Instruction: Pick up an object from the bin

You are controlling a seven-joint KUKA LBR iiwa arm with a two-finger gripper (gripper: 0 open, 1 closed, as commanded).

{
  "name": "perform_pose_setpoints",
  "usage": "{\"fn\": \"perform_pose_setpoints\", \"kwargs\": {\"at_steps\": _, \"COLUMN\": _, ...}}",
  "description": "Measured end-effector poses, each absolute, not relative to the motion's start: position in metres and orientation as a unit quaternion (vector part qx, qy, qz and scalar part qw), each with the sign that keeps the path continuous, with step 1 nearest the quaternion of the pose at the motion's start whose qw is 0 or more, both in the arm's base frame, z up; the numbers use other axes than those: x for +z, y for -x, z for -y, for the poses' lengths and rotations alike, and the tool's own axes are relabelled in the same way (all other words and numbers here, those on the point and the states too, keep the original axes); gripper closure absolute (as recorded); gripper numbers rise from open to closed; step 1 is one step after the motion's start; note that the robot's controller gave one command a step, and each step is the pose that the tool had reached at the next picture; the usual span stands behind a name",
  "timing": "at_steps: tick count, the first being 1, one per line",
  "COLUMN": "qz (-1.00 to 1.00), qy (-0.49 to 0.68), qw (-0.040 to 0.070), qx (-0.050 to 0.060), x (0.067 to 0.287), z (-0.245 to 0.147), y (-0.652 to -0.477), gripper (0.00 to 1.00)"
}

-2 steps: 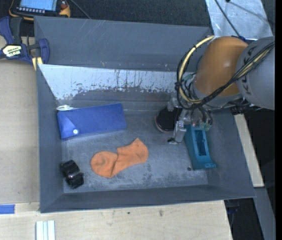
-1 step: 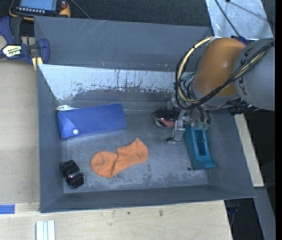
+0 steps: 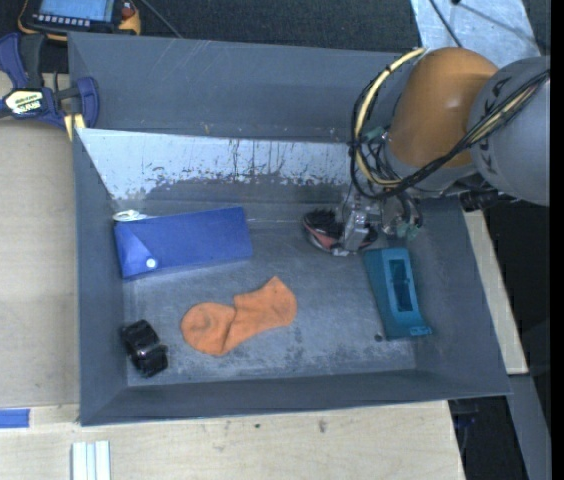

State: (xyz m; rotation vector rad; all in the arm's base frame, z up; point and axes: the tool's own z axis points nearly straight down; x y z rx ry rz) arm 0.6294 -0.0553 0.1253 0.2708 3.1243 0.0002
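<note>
Far left, a blue box (image 3: 184,240). Mid-floor, an orange sock (image 3: 239,317); near left, a small black thing (image 3: 143,348). Right, a teal block (image 3: 398,292).

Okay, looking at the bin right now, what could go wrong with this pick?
First, the end effector sits close to the back wall of the bin, beside a small dark object; it could push that object against the wall instead of lifting it. Second, the teal box lies just below the end effector, so a sideways move might bump or drag it.
</note>
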Motion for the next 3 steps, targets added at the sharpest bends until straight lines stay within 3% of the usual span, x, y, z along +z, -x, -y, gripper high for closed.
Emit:
{"fn": "perform_pose_setpoints", "kwargs": {"at_steps": 1, "qz": -0.996, "qy": -0.086, "qw": 0.003, "qx": 0.000, "x": 0.125, "z": 0.055, "y": -0.629, "gripper": 1.00}}
{"fn": "perform_pose_setpoints", "kwargs": {"at_steps": 2, "qz": -0.995, "qy": -0.101, "qw": -0.002, "qx": 0.000, "x": 0.182, "z": 0.054, "y": -0.614, "gripper": 1.00}}
{"fn": "perform_pose_setpoints", "kwargs": {"at_steps": 3, "qz": -0.994, "qy": -0.109, "qw": 0.000, "qx": 0.000, "x": 0.243, "z": 0.066, "y": -0.602, "gripper": 1.00}}
